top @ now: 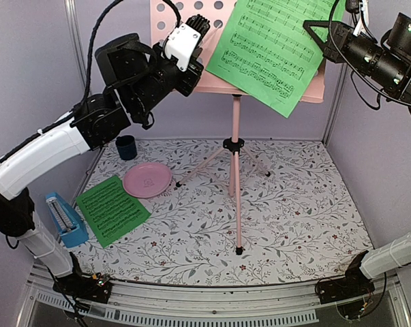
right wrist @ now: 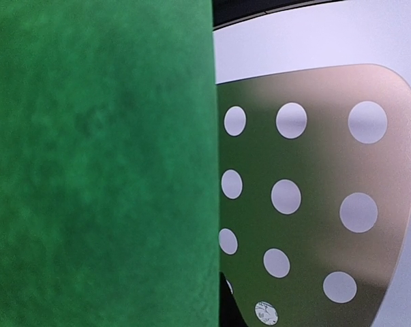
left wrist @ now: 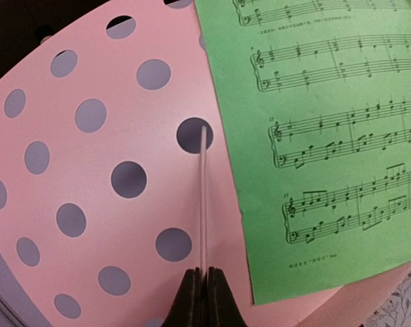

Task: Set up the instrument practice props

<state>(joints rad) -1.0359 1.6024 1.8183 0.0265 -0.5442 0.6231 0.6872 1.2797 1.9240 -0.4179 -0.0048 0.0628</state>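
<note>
The pink tripod music stand (top: pixel 236 146) stands mid-table, its perforated desk (top: pixel 165 19) at the top of the top view. My left gripper (top: pixel 198 26) is at the desk's left part. In the left wrist view my left gripper (left wrist: pixel 205 274) is shut on a thin pale stick in front of the desk (left wrist: pixel 89 170). One green sheet-music page (top: pixel 273 48) lies tilted against the desk, its lower corner hanging below the ledge. My right gripper (top: pixel 314 28) holds its right edge. The page (right wrist: pixel 96 163) fills the left of the right wrist view. A second green page (top: pixel 113 208) lies flat at front left, beside the blue metronome (top: pixel 65 219).
A round pink disc (top: pixel 147 180) and a small dark blue cup (top: pixel 126 146) sit at left, behind the flat page. The stand's three legs spread over the floral mat (top: pixel 307 218). Purple walls close in the back and both sides.
</note>
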